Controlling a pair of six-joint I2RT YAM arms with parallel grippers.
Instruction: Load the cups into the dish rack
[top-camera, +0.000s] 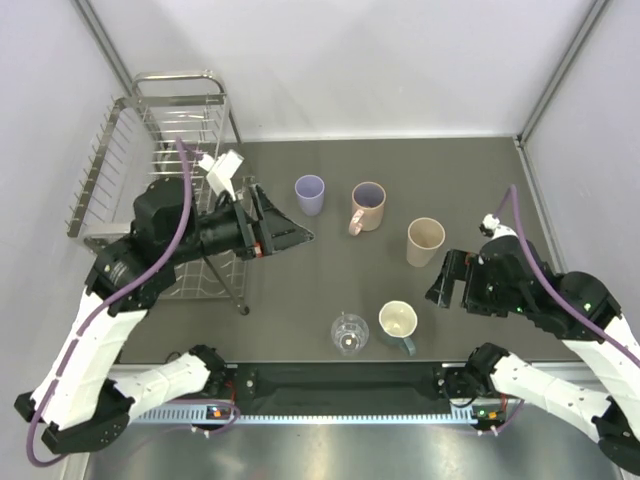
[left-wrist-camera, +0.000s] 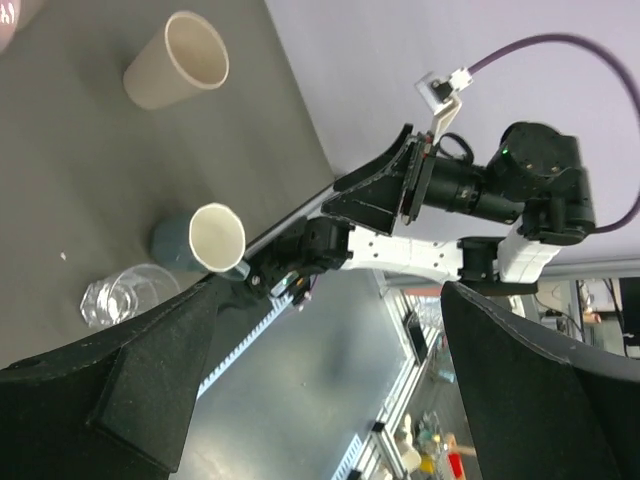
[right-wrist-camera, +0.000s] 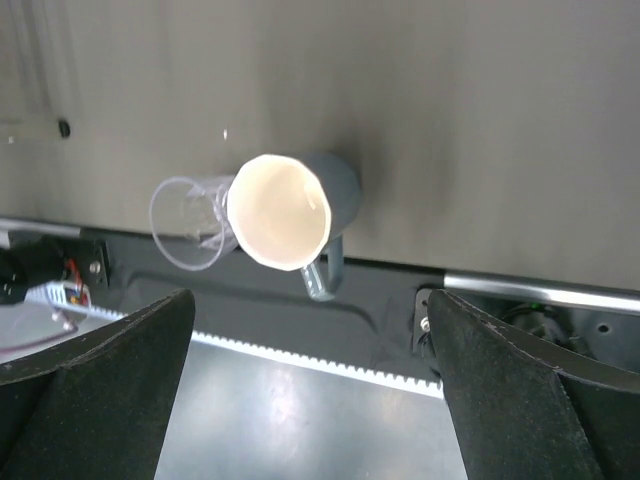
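Grey walls close in a dark table mat (top-camera: 300, 290), and all you need to watch sits on it. Your left gripper (top-camera: 296, 233) hangs above the mat with its jaws spread wide and nothing between them. It sits just right of the dish rack (top-camera: 178, 98) and points right, toward the other arm. Your right gripper (top-camera: 441, 285) is just as wide and just as empty. It is low on the right side of the mat, near the beige tumbler (top-camera: 424, 241), and faces the teal mug (top-camera: 398, 324).

Through the right wrist camera you look between the two dark fingers straight at that mug's cream inside, with its handle turned toward the near rail. The clear glass (top-camera: 349, 334) is close beside the mug; you cannot tell whether they touch. The left wrist camera shows the same pair, the beige tumbler and the other arm.

Further out, the pink handled mug (top-camera: 367, 206) stands upright between the lavender and beige tumblers in the far row. All five cups rest on the mat, outside the rack. The wire rack stands at the far left corner, and the left arm covers part of it.

A white camera mount sits at the end of the left wrist's purple cable; any print on it is too small to read.
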